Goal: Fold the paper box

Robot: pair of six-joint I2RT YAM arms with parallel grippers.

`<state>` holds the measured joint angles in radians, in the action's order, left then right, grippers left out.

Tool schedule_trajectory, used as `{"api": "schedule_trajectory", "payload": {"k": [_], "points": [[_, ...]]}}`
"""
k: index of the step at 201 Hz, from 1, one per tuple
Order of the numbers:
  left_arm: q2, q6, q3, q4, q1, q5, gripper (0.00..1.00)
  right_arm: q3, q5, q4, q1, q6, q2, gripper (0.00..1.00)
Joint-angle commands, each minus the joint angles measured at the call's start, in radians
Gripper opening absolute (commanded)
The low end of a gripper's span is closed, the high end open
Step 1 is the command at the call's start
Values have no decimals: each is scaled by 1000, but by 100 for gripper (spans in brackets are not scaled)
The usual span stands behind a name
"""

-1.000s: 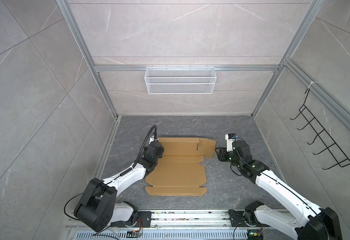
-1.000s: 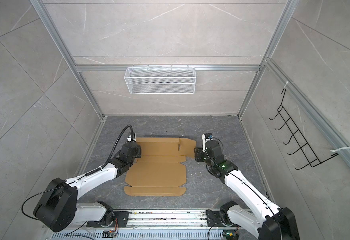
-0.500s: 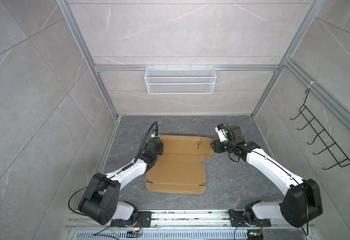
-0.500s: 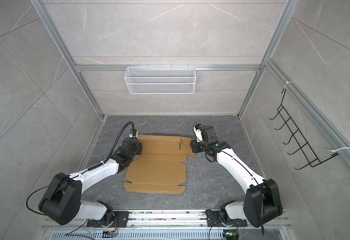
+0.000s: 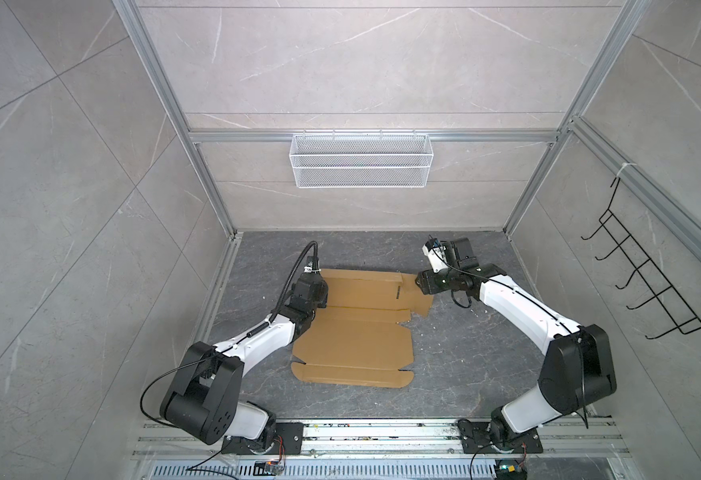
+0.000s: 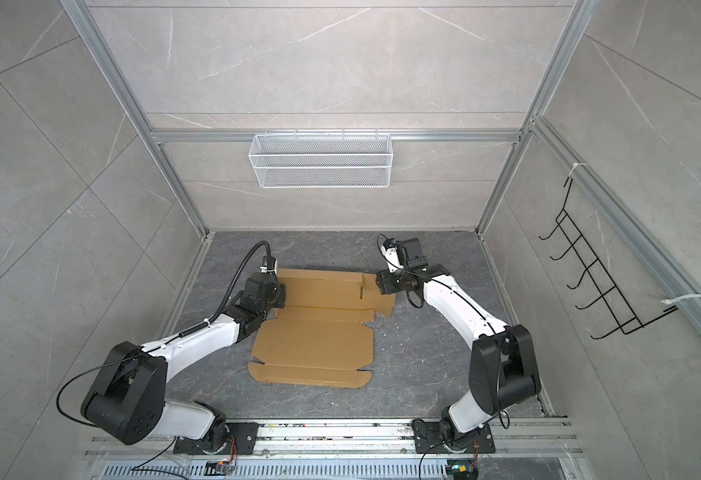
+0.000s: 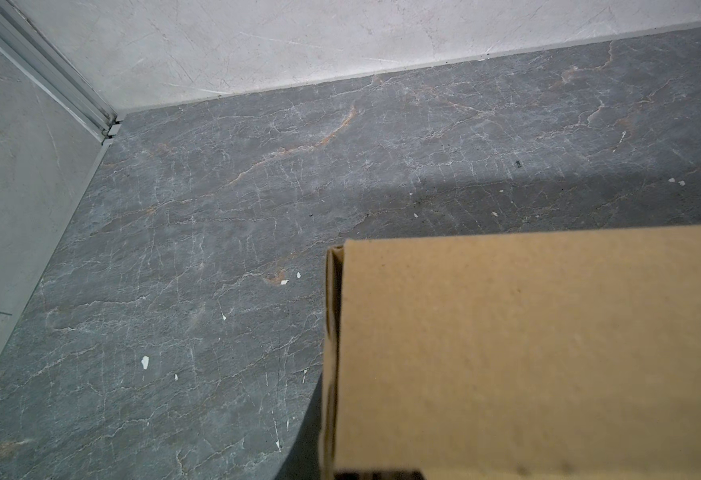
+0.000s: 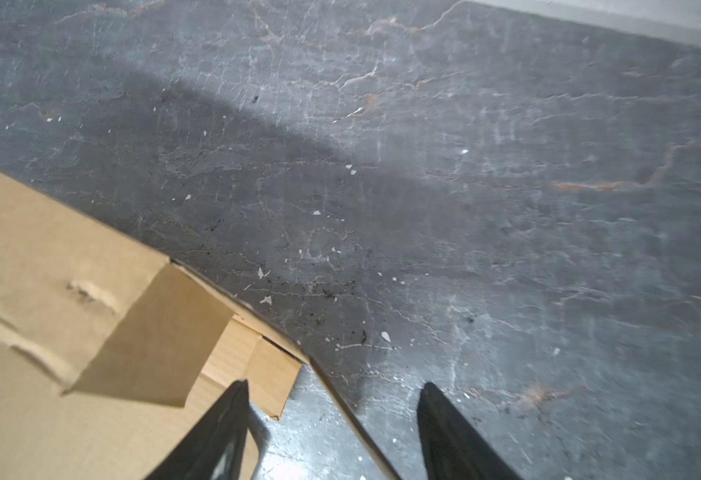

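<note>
While the paper box (image 5: 353, 336) lies nearly flat on the grey stone-patterned floor (image 5: 469, 357) between the two arms, its far panel is attended at both ends. Left gripper (image 5: 315, 296): closed at the far left corner, apparently pinching a raised edge of the board, though its fingers are hidden in the wrist view. Right gripper (image 8: 334, 432): jaws apart and holding nothing, one finger over the far right flap (image 8: 257, 370), the other over bare floor. Handling, as judged: corrugated board is light and stiff across a panel, yet it hinges readily along its creases. It will likely slide on the floor if pushed and dent if squeezed hard. Best hold: a flap's free edge, close to a crease, with the opposite end pinned.
</note>
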<state>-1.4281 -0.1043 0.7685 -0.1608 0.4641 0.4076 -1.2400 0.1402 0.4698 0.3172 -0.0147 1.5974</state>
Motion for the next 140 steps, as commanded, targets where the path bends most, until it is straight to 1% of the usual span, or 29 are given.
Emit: {"api": "schedule_trajectory", "payload": {"k": [1, 32, 61, 86, 114, 140], "points": [[-2, 38, 21, 7, -4, -1, 11, -45, 69, 58, -8, -66, 29, 64], [-5, 28, 25, 7, -4, -5, 11, -39, 102, 71, -8, -85, 15, 58], [0, 10, 26, 8, -4, -6, 11, -3, 68, 58, -8, -61, -16, 53], [1, -11, 25, 9, -4, -12, 11, 51, 33, 29, -5, -31, -58, 46], [-4, -35, 26, 10, -4, -20, 11, 105, 26, -7, -1, 2, -111, 35], [-5, -53, 22, 9, -4, -23, 11, 128, 20, -3, 13, 15, -144, 23]]}}
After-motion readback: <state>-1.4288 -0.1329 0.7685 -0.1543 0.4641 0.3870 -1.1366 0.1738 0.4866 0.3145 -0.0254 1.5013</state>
